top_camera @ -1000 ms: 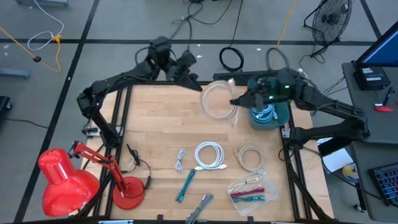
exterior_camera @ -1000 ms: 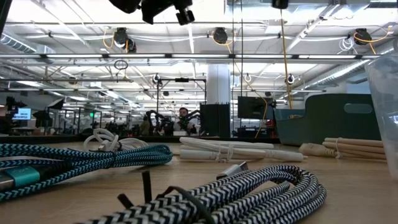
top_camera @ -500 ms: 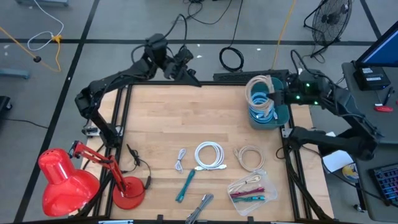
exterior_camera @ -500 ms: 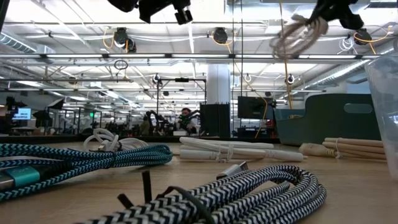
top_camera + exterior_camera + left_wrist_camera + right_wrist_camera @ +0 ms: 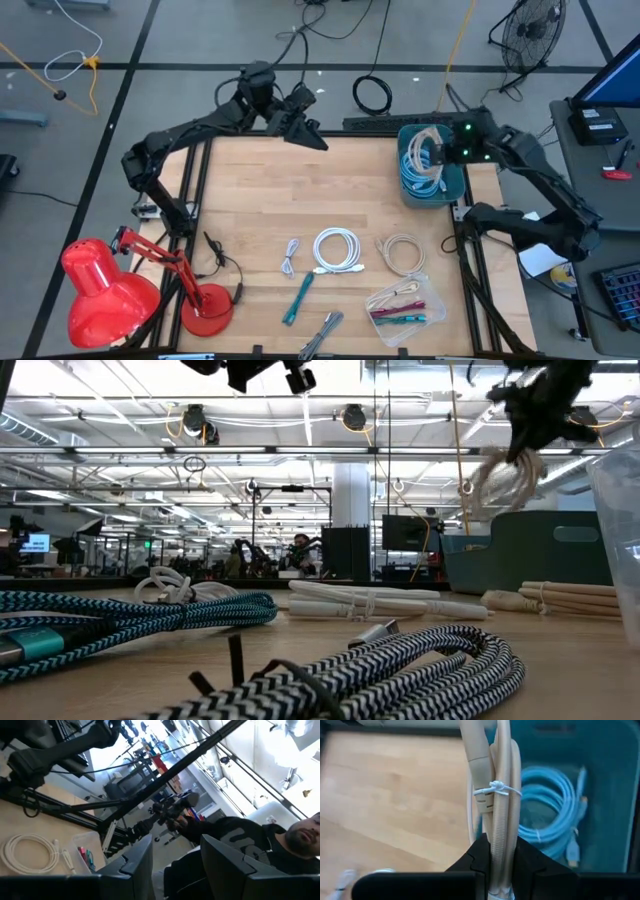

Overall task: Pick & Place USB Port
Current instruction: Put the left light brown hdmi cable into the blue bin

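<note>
Swinging over, your right gripper (image 5: 501, 851) carried the clenched beige cable coil (image 5: 428, 148) above the teal bin (image 5: 455, 185); your left gripper (image 5: 300, 125) hung half-open, empty.

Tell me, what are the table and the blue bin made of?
The table looks like pale wood with a smooth finish: grain and plank lines show. The bin is probably teal plastic, with smooth, even-coloured walls.
</note>
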`<state>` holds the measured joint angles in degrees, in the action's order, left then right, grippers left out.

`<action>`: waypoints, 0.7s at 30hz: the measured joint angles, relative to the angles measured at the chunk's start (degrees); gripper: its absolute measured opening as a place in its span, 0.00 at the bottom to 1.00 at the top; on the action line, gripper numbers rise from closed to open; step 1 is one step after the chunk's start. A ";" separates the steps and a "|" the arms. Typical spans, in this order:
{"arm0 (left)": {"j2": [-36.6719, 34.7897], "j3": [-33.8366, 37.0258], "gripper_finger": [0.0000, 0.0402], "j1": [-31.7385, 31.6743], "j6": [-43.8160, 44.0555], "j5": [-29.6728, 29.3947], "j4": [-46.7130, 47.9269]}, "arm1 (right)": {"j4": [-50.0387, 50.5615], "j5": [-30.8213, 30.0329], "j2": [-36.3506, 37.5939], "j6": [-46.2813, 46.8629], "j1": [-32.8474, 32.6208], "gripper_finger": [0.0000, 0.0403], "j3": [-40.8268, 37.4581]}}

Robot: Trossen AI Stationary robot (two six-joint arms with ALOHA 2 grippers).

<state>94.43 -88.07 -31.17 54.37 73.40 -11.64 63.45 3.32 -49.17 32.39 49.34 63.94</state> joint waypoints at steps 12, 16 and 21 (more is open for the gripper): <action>0.02 0.00 0.42 1.68 -1.78 0.11 2.42 | -18.19 9.23 7.83 4.14 2.13 0.08 -23.78; 0.07 0.02 0.42 1.70 -2.27 0.09 3.10 | -19.48 8.64 10.90 4.77 2.11 0.08 -24.15; 0.07 0.02 0.42 1.70 -2.90 0.03 3.10 | -19.59 8.23 13.56 6.59 2.13 0.08 -24.15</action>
<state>94.50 -88.05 -29.47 51.47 73.44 -8.54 43.86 11.55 -35.61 38.98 51.46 39.79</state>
